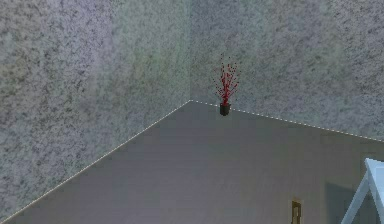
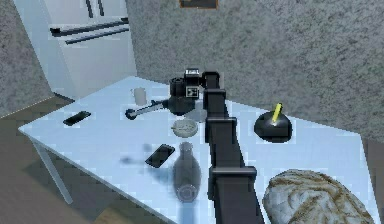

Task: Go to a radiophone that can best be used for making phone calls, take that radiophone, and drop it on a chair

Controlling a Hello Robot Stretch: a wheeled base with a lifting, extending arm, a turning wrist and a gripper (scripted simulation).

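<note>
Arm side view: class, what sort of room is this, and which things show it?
Most likely a kitchen or dining area: a white refrigerator stands by the wall, and the pale table holds a loaf of bread and a glass bottle.

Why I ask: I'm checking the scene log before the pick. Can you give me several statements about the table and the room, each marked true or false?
1. Two flat dark slabs lie on the table. True.
2. The fridge behind the table is black. False: the fridge is white.
3. A clear bottle stands upright on the table, left of the arm in the arm side view. True.
4. The plant in the room's corner has green leaves. False: the plant has red twigs in a dark pot.
5. The loaf lies on the floor. False: the loaf lies on the table, at the arm side view's lower right.
</note>
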